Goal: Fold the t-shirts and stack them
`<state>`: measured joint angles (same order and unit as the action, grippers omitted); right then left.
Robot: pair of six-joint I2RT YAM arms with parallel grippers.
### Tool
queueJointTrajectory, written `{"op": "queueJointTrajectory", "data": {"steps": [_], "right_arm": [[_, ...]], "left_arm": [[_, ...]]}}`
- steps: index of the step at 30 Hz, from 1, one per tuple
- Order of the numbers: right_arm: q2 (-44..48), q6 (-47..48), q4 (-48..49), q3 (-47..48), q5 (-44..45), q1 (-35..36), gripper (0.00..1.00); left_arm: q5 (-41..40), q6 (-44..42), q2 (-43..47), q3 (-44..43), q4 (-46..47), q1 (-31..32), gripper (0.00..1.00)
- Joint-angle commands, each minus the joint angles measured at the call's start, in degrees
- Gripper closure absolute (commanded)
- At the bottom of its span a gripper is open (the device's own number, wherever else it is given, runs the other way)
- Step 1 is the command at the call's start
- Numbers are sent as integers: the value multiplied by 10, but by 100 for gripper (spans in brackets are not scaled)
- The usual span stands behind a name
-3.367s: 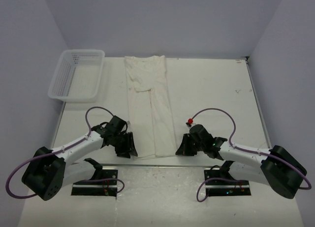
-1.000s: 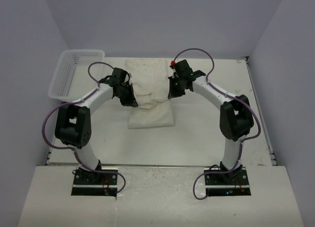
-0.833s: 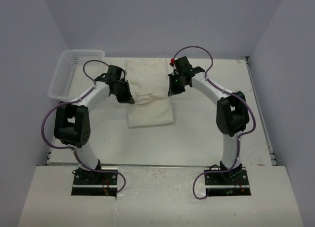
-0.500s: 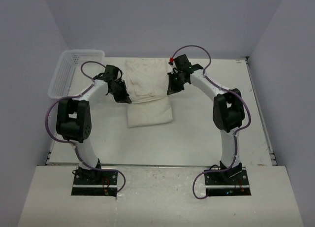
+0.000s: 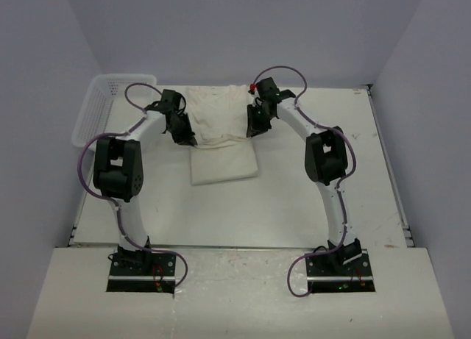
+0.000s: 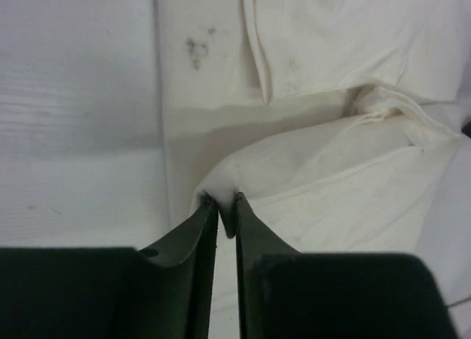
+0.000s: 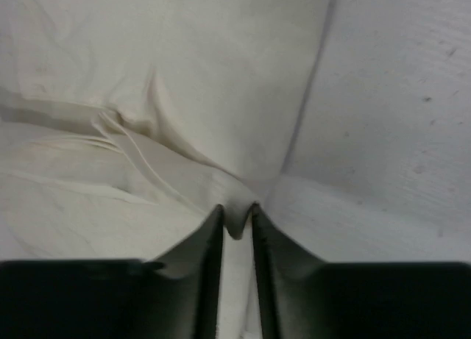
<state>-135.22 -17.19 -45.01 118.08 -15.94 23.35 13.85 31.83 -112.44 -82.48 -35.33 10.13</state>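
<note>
A white t-shirt (image 5: 221, 129) lies at the back middle of the table, its near end doubled over onto its far part. My left gripper (image 5: 184, 137) is shut on the folded edge at the shirt's left side; the left wrist view shows cloth (image 6: 309, 170) pinched between the fingertips (image 6: 227, 207). My right gripper (image 5: 250, 128) is shut on the folded edge at the shirt's right side; the right wrist view shows a fold of cloth (image 7: 147, 133) between the fingertips (image 7: 235, 218). Both hold the edge low over the shirt's far half.
A white mesh basket (image 5: 96, 111) stands at the back left corner, just left of my left arm. The table's back edge and the wall run close behind the shirt. Bare white tabletop (image 5: 316, 192) lies to the right and in front.
Both grippers have carried the shirt's near edge from the table's front to the back, folding the shirt in half. In the last second they moved further back and lower.
</note>
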Motion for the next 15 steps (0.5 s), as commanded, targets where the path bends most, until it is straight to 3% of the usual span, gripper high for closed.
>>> {"op": "queueJointTrajectory", "data": {"steps": [1, 2, 3, 4, 6, 7, 9, 10, 11, 13, 15], "right_arm": [[-32, 25, -22, 109, 47, -18, 70], [-39, 29, -30, 133, 59, -22, 70], [-43, 30, -38, 181, 67, -27, 54], [-41, 30, -41, 191, 85, -36, 50], [3, 39, -36, 162, 96, -39, 37], [25, 37, -33, 139, 102, -39, 36], [108, 28, -19, 27, 78, -38, 35], [140, 6, 23, -27, 59, -37, 35], [170, -3, 46, -76, 4, -36, 48], [234, -29, 109, -197, -36, -30, 100], [260, -44, 135, -267, -93, -24, 100]], "left_arm": [[-118, -27, -2, -96, 25, -1, 82], [-141, -32, -1, -112, 24, -1, 82], [-167, -39, 0, -126, 10, 0, 82], [-187, -43, 6, -141, 4, 2, 82], [-252, -64, 51, -140, 13, 37, 78], [-286, -71, 68, -120, 21, 55, 75], [-232, -83, 87, -104, 34, 81, 67], [-96, -69, 83, -82, 44, 82, 68], [-20, -60, 62, -72, 55, 77, 78], [137, -34, 33, -44, 102, 82, 100], [199, -19, 0, -28, 169, 96, 100]]}}
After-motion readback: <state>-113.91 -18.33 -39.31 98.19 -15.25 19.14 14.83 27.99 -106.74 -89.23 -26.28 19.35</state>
